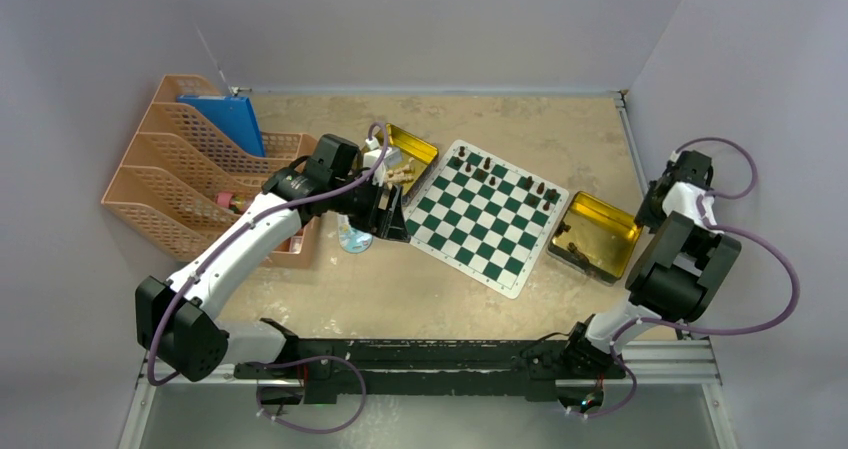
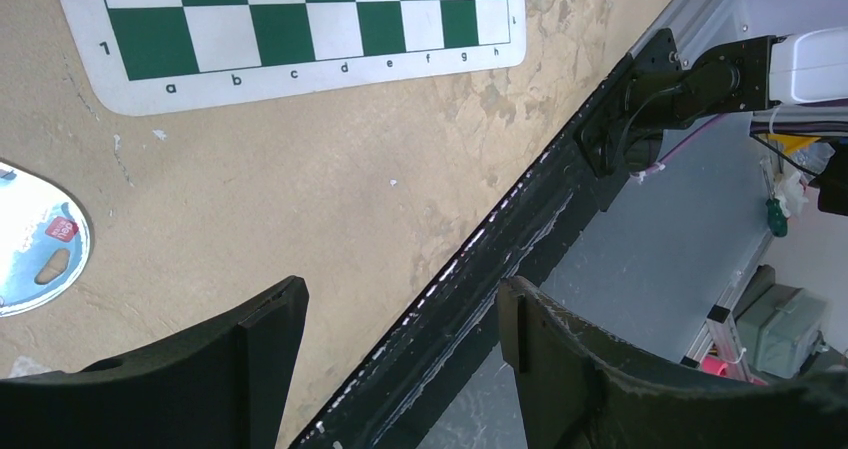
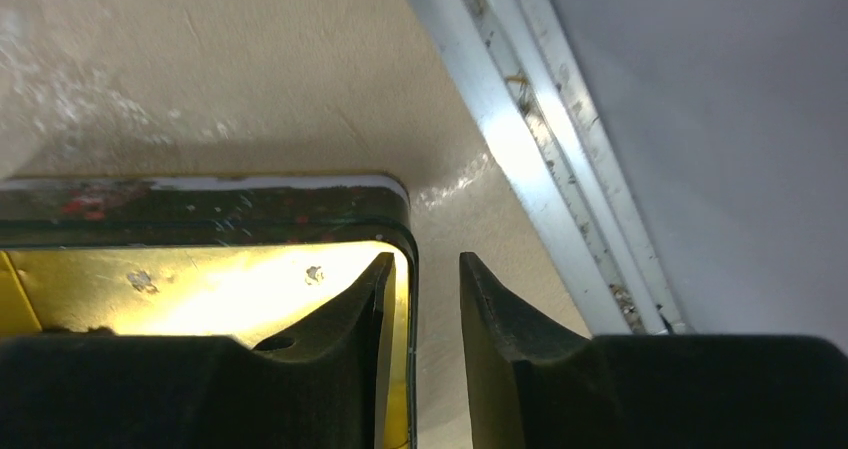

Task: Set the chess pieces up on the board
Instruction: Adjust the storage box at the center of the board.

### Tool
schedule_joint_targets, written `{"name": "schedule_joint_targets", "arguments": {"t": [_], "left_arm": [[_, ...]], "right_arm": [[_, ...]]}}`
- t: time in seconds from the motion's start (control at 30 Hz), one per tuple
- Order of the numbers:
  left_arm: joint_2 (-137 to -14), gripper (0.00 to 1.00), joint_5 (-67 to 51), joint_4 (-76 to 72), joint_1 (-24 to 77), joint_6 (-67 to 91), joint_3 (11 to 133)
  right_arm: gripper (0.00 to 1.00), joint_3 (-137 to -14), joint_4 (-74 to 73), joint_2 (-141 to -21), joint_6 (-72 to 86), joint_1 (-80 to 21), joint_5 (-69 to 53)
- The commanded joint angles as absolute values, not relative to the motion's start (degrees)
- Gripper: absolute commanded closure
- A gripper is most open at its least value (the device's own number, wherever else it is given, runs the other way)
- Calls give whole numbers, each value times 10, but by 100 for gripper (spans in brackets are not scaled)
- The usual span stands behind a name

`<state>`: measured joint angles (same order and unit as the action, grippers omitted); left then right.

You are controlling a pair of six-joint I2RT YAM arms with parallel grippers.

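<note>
Top external view: the board (image 1: 470,241) is lying flat in the middle of the table (image 1: 400,291), between two gold tins.
Done so far: a handful of dark pieces (image 1: 540,187) are standing along the board's far rows, with gaps showing among them.
Left to do: more dark pieces are lying in the right tin (image 1: 608,231), and pale pieces (image 1: 400,174) are sitting at the near end of the left tin (image 1: 418,147). The board's near rows are showing bare squares in the left wrist view. By my judgement the job is running well under halfway.
Left gripper (image 2: 400,299): it is hovering over bare table just off the board's lettered border, with its jaws standing wide and gripping nothing.
Right gripper (image 3: 425,261): it is hanging at a corner of the right tin, one finger over the gold inside and the other outside the wall. Its jaws are standing only slightly apart, with no piece showing between them.
Hard to make out: the pieces are too small to tell which figure is which. The left arm is covering the board's left corner. The right wrist view is cutting off most of the tin, so its pieces are not showing there.
</note>
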<state>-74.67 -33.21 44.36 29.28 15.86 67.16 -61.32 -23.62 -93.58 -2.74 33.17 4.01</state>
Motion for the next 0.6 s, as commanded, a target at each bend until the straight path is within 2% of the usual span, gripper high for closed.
{"name": "schedule_joint_targets", "arguments": {"t": [0.0,0.13,0.27,0.37,0.57], "left_arm": [[-750,30,-326,430,291,156,701],[-756,30,-320,428,291,156,714],[-753,30,-322,430,291,153,710],[-748,28,-315,430,291,156,703],[-753,24,-325,428,291,162,690]], "right_arm": [[68,-675,-252,-923,-34,334,70],[68,-725,-268,-924,-6,332,127],[67,-804,-323,-955,61,320,121],[71,-858,-384,-983,83,296,126],[75,-862,-391,-943,151,227,137]]}}
